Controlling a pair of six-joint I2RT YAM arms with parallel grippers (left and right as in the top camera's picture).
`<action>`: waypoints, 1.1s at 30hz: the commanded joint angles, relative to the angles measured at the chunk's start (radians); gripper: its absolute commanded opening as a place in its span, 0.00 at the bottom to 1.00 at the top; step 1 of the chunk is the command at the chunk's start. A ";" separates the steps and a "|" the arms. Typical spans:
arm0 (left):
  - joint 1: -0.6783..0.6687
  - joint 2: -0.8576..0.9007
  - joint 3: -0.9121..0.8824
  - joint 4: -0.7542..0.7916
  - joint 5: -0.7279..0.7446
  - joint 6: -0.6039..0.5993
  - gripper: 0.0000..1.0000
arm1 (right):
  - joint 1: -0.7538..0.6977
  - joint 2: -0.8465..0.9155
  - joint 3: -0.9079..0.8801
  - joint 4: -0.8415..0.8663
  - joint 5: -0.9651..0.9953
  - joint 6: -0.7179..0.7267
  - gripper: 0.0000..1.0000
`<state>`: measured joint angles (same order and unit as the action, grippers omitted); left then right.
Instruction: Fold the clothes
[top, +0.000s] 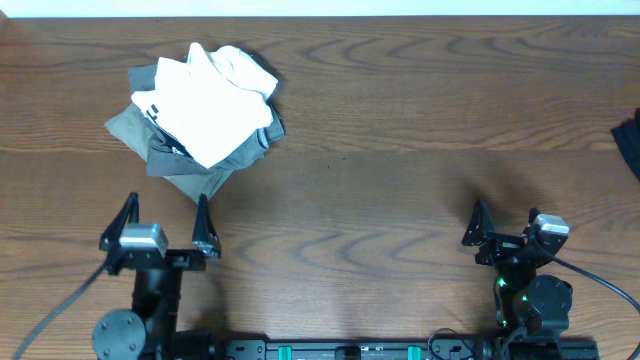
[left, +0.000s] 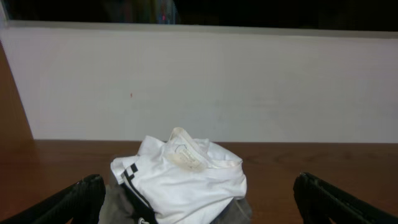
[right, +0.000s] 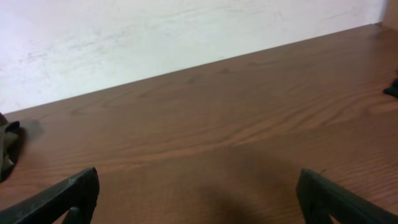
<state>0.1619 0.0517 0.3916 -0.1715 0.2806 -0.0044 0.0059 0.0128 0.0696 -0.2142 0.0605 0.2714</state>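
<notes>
While the left hand (top: 167, 202) gapes, clothes (top: 205, 115) heaped just beyond it; untouched

I work in what looks like a robotics lab: wood-grain table (top: 400, 150), plain white wall (left: 249, 87) along its far edge, arm bases (top: 120, 335) and cables (top: 60, 303) at its near edge.

Wooden table (top: 400, 120) — brown, with a strong grain running side to side, evenly lit, matte, soft shadows. A plain white wall (left: 249, 87) stands along its far edge, faintly scuffed, and meets the tabletop in a straight line; overhead it shows as a pale strip. Above the wall in the left wrist view is a dark band (left: 280, 12) — detail unreadable.
</notes>
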 joint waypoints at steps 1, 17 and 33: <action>-0.008 -0.050 -0.037 0.010 -0.014 -0.016 0.98 | 0.008 -0.006 -0.005 0.001 0.003 0.013 0.99; -0.112 -0.050 -0.359 0.100 -0.087 -0.016 0.98 | 0.008 -0.006 -0.005 0.001 0.003 0.013 0.99; -0.161 -0.048 -0.388 0.121 -0.091 -0.005 0.98 | 0.008 -0.006 -0.005 0.001 0.003 0.013 0.99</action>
<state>0.0044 0.0120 0.0338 -0.0395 0.1955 -0.0040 0.0059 0.0120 0.0689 -0.2127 0.0605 0.2718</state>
